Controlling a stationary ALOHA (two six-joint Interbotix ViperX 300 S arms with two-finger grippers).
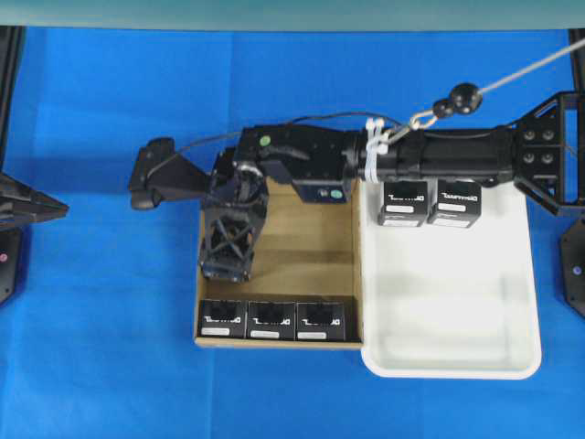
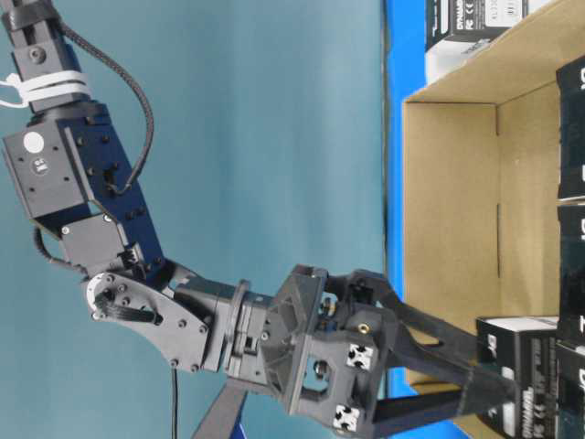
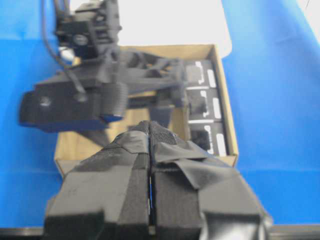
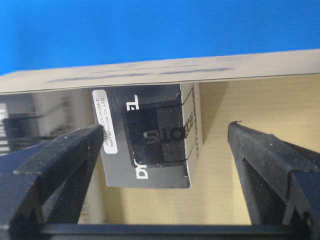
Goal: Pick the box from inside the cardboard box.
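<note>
Reaching into the cardboard box (image 1: 311, 242), the right tool (image 4: 165, 150) hung with fingers apart; the box (image 4: 147, 135) lay between them, against the carton's wall.

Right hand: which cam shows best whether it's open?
Right wrist view: the right hand shows both fingers spread wide, a black box between them, ungripped. Overhead shows it from above over the cardboard box, gap unclear. Table-level shows it side-on. Left wrist view blurs it.
</note>
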